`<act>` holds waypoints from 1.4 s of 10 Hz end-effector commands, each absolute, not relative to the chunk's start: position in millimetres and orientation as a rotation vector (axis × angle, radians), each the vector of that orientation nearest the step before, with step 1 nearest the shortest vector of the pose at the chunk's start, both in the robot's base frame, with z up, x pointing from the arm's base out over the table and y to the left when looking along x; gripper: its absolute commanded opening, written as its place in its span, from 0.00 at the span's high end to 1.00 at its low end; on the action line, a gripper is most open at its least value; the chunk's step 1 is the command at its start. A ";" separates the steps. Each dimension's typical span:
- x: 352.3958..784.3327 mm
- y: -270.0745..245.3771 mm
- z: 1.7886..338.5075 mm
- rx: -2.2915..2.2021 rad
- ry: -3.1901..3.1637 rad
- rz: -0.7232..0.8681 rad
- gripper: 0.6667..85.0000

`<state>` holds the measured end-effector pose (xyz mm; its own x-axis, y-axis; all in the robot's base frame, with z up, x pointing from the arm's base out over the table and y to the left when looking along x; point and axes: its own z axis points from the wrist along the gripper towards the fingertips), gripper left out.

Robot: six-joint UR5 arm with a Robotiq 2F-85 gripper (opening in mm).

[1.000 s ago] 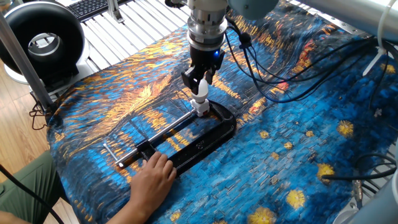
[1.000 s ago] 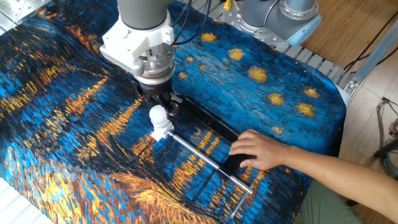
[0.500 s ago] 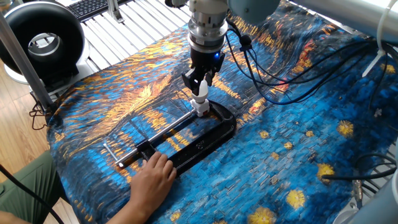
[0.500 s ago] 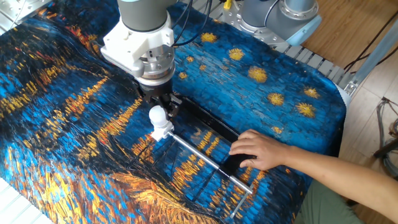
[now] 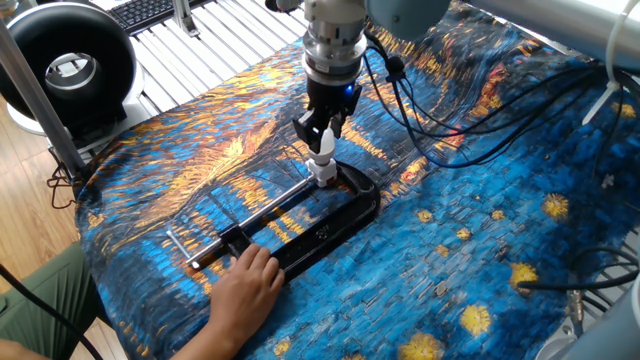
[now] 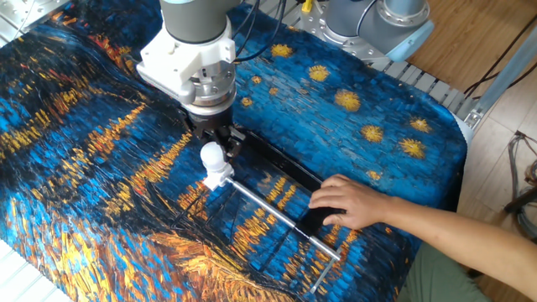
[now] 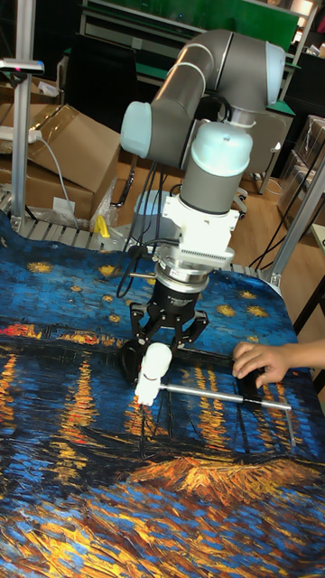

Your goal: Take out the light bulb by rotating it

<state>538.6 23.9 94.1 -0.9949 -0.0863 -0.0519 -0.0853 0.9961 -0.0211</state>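
The small white frosted globe light bulb [image 6: 212, 154] stands upright in its white cube-like socket [image 6: 220, 177], which the black bar clamp [image 5: 325, 228] pins while a person's hand [image 6: 351, 202] steadies the clamp — likely so only the bulb turns. The gripper [image 6: 216, 141] comes straight down over the bulb, jaws narrow and seemingly gripping it. Around the bulb the starry blue cloth on the counter [image 6: 101, 151] lies bare — only the clamp's black frame and silver rod [image 6: 281, 217] run close.

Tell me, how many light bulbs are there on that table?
1. The bulb stands upright in a white socket held in the clamp, directly under the gripper. No others visible.
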 end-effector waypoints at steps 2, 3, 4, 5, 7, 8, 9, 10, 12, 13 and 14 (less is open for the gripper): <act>546.1 35.3 91.5 -0.145 3.039 -0.052 0.72; 545.6 37.3 92.6 -0.152 3.039 -0.050 0.72; 545.0 37.1 94.9 -0.161 3.039 -0.048 0.72; 544.7 37.1 97.4 -0.175 3.038 -0.045 0.73; 548.1 34.4 98.8 -0.236 3.020 -0.068 0.75; 552.6 33.8 98.6 -0.295 2.999 -0.078 0.77; 556.0 33.0 98.8 -0.352 2.981 -0.093 0.77; 559.0 32.0 99.0 -0.439 2.960 -0.108 0.79; 565.0 30.1 99.4 -0.579 2.914 -0.130 0.83; 568.3 28.7 99.5 -0.637 2.888 -0.142 0.83; 570.8 26.4 99.4 -0.718 2.860 -0.160 0.83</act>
<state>563.1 28.3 97.9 -0.9168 -0.3742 -0.1398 -0.3592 0.9254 -0.1213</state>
